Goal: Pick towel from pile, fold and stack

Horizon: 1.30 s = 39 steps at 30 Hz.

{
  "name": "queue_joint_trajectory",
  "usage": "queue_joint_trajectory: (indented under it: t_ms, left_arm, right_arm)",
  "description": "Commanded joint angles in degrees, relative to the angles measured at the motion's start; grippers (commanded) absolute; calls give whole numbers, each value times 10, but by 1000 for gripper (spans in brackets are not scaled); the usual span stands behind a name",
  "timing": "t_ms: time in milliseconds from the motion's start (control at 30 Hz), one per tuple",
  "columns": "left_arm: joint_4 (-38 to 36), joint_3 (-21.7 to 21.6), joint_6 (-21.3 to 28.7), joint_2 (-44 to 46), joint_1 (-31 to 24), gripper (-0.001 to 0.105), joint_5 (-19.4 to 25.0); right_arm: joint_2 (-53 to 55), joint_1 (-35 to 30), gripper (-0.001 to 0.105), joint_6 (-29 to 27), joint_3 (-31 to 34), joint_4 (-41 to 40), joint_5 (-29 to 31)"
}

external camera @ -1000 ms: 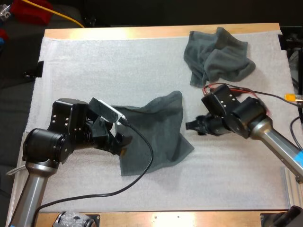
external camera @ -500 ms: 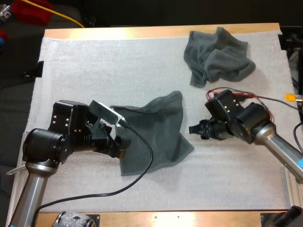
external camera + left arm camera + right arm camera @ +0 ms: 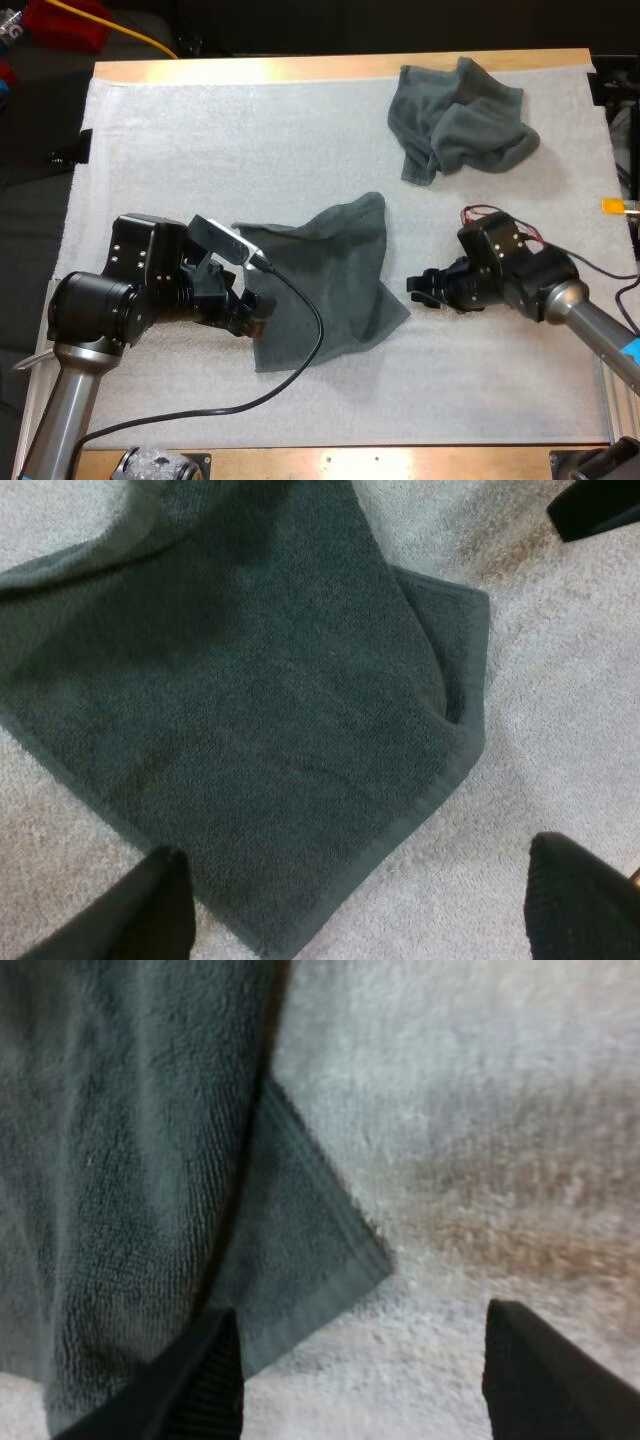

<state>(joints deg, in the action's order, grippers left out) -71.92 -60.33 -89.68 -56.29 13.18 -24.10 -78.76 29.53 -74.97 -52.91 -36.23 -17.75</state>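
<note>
A dark grey-green towel lies partly spread and creased in the middle of the mat. A second, crumpled towel sits at the far right. My left gripper is at the spread towel's near left edge, open; in the left wrist view its fingers stand apart over the towel's hem. My right gripper is open just right of the towel's pointed right corner, low over the mat, one finger above the towel's edge, the other over bare mat.
The white mat covers the wooden table. The left arm's black cable loops over the mat in front of the spread towel. The other arm's gripper shows beyond the towel's corner in the left wrist view.
My right arm has come down and slightly toward the near side, its gripper staying beside the towel's right corner. The left arm has barely shifted. The towels have not moved.
</note>
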Motion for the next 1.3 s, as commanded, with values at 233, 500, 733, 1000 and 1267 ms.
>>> queue_joint_trajectory:
  t_ms: [233,500,733,1000,1267]
  left_arm:
    - [-14,-2,-4,2,-1,66,-42]
    - [-29,-2,-4,2,-1,66,-42]
    - [-42,-2,-4,2,-1,66,-42]
    - [-42,-2,-4,2,-1,66,-42]
    - [-43,-2,-4,2,-1,66,-42]
  right_arm:
    - [3,-2,52,59,74,124,-41]
    - [-32,-2,52,80,100,171,-82]
    - [-73,-2,52,105,100,210,-101]
    - [-105,-2,52,126,100,236,-117]
    - [-131,-2,52,140,100,253,-135]
